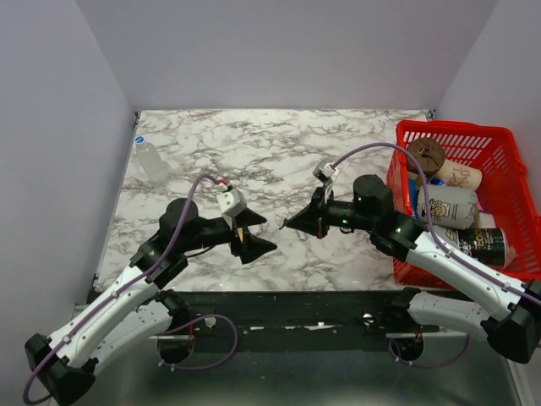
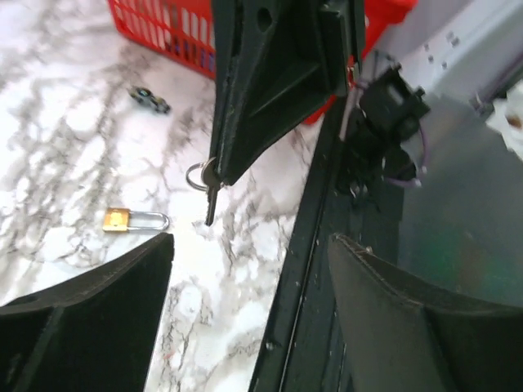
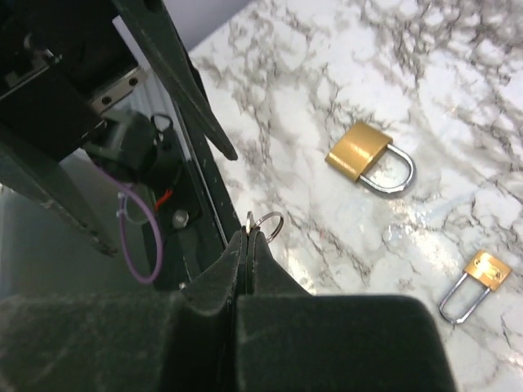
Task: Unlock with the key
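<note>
My right gripper (image 3: 249, 238) is shut on a small key, whose silver ring (image 3: 270, 224) sticks out at the fingertips. In the left wrist view the key (image 2: 211, 196) hangs point down from the right gripper (image 2: 219, 173) well above the marble. A larger brass padlock (image 3: 366, 153) and a smaller brass padlock (image 3: 478, 278) lie flat on the marble beyond the key. The left wrist view shows one small padlock (image 2: 131, 219). My left gripper (image 2: 249, 238) is open and empty, hovering high over the table. In the top view the two grippers (image 1: 256, 245) (image 1: 292, 224) face each other closely.
A red basket (image 1: 507, 144) full of cans and cups stands at the right, and shows in the left wrist view (image 2: 163, 24). A clear bottle (image 1: 152, 162) stands at the far left. A small dark object (image 2: 149, 100) lies on the marble near the basket.
</note>
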Robot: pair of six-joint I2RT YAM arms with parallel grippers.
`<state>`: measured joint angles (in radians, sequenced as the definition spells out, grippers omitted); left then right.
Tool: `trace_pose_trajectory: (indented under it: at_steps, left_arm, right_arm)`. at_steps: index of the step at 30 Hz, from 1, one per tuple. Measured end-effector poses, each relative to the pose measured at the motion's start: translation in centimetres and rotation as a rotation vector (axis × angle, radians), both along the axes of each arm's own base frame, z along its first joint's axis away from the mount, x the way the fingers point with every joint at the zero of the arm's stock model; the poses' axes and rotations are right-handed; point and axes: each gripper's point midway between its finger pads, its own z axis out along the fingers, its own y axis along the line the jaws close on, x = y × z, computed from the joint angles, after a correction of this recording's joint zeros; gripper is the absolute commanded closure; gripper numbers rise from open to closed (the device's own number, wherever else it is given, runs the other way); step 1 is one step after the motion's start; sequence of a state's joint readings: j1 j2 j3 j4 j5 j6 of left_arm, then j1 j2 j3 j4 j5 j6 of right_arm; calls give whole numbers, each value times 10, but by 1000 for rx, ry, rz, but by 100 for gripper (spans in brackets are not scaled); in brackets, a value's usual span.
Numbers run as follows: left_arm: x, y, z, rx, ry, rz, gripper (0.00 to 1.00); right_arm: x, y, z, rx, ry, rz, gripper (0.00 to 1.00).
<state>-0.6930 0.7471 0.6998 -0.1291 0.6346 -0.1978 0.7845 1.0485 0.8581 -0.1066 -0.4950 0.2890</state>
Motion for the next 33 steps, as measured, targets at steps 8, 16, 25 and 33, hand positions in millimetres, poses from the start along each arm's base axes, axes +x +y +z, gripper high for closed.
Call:
trace_pose_trajectory:
  at_steps: [8,16,25,33]
  left_arm:
    - [15,23,27,-313,34,257,14]
    - [27,24,46,-536,149,312,15]
    - [31,18,59,-650,220,286,29]
    - [32,11,64,-682,251,251,39]
  right_arm:
    - [8,10,30,232,-25,-56,99]
    - [4,14,63,437,-33,-41,99]
    - [-2,13,86,530,-44,-14,99]
    - [-4,12,90,549,-39,-7,99]
